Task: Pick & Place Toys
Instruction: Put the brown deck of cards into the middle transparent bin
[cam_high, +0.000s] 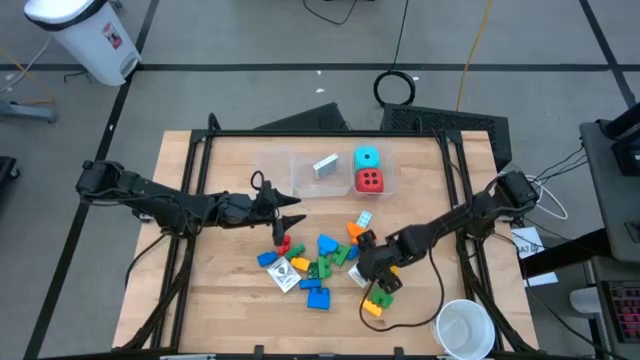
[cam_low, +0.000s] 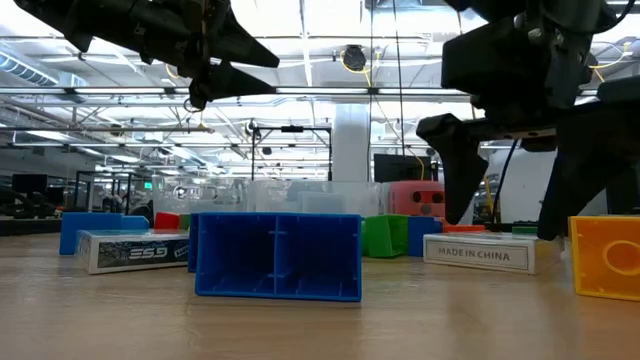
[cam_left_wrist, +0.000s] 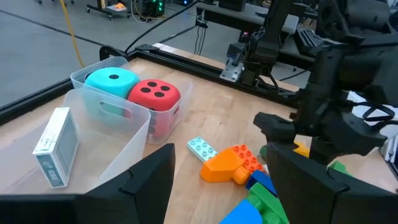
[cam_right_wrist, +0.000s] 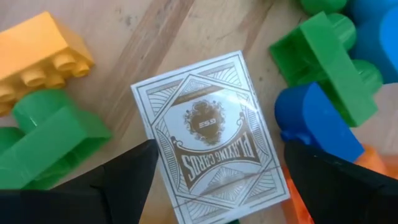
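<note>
Where bricks (cam_right_wrist: 323, 56) crowd: card pack (cam_right_wrist: 214, 146).

Left arm (cam_high: 160, 200): matte black, slim jointed links, bulkier rounded housing at shoulder end, left of frame. Black cable looped beside wrist.
Left gripper (cam_high: 293, 222): two black tapered fingers (cam_left_wrist: 149, 180), flat angular faces.
Right arm (cam_high: 460, 215): matte black, same build, rounded housing at right of frame; thin black cable trailing beneath.
Right gripper (cam_high: 380, 268): blocky black body, two broad black fingers (cam_right_wrist: 124, 171).
</note>
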